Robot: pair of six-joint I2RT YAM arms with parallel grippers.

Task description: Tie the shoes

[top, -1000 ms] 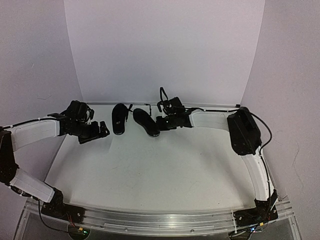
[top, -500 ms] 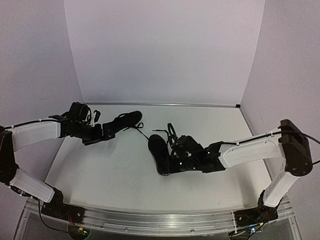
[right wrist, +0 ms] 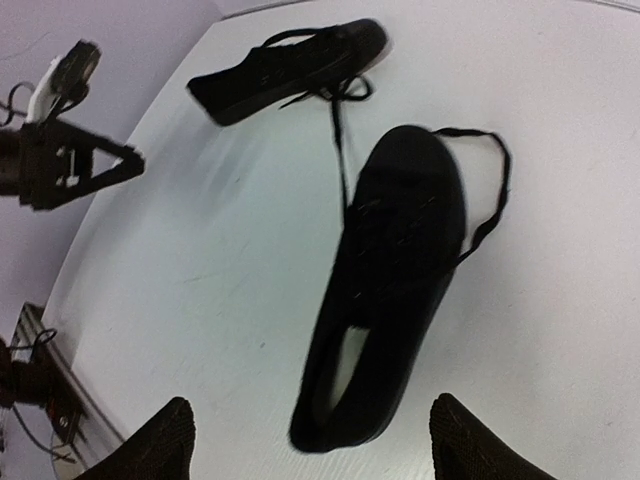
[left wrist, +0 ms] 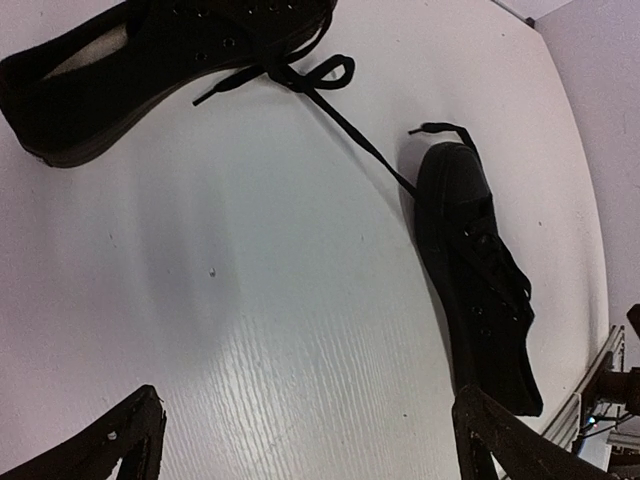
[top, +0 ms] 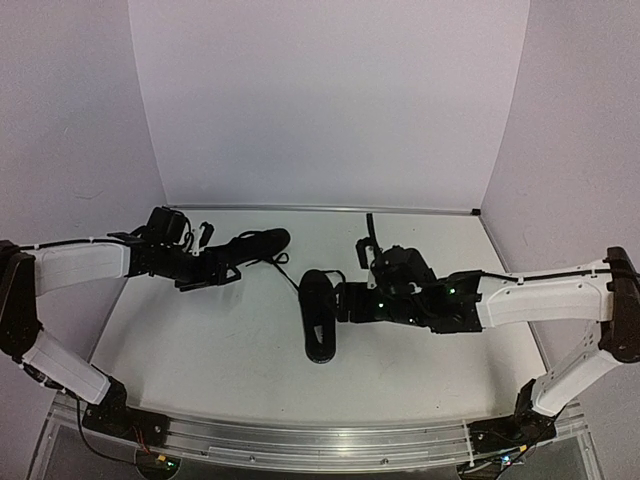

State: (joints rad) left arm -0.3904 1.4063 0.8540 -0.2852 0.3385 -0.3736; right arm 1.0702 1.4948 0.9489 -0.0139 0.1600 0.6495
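Two black shoes lie on the white table. One shoe (top: 320, 315) (right wrist: 395, 270) (left wrist: 478, 280) lies mid-table with its heel toward me. Its heel end sits between the wide-apart fingers of my right gripper (top: 343, 303) (right wrist: 312, 440), which is open and touches nothing. The other shoe (top: 255, 243) (left wrist: 130, 55) (right wrist: 285, 65) lies on its sole at the back left. From it a thin lace (left wrist: 345, 125) runs loose to the first shoe's toe. My left gripper (top: 208, 270) (left wrist: 305, 445) stands open by that shoe's heel, over bare table.
White walls close in the table at the back (top: 320, 208) and on both sides. A metal rail (top: 320, 435) runs along the near edge. A loose lace loop (right wrist: 495, 190) lies to the right of the middle shoe.
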